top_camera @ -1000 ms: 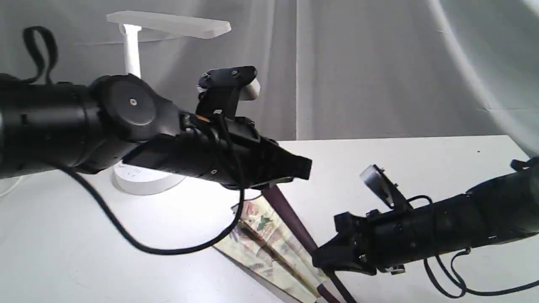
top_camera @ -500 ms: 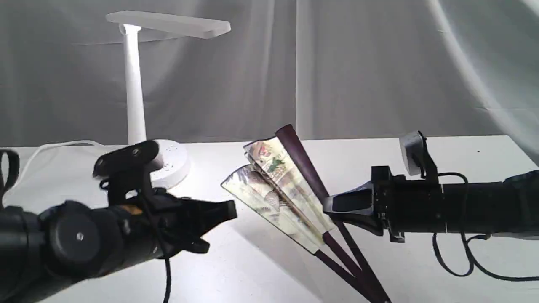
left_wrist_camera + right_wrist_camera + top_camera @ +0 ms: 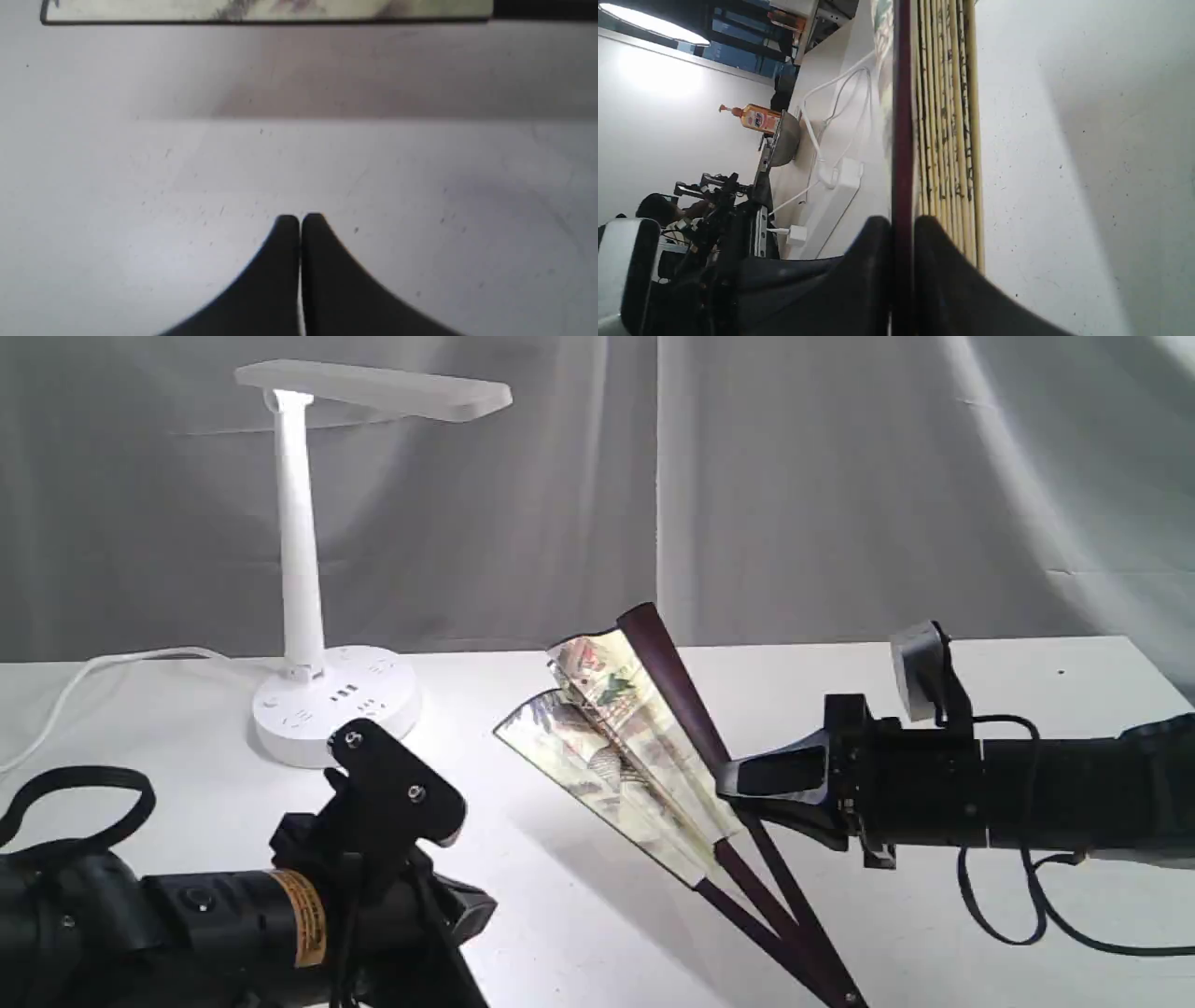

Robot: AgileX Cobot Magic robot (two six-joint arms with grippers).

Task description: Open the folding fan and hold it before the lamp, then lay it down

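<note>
The right gripper (image 3: 738, 791) pinched the dark outer rib of the fan (image 3: 621, 747), with its jaws pressed on the wood from both sides, as the right wrist view showed. The paper part of the fan was raised above the table (image 3: 980, 709) and tilted. It was to the right of the lamp (image 3: 299, 551), well apart from it, and only a few folds were spread. The left gripper (image 3: 300, 218) hung low over the table with its jaws pressed together and nothing between them. The black edge of the fan was ahead of it, not touching.

To open the fan well, I think the left gripper should spread its jaws and take the free outer rib, not the paper. Then it should swing the rib slowly around the pivot against a firm right grip, so that no fold tears.
</note>
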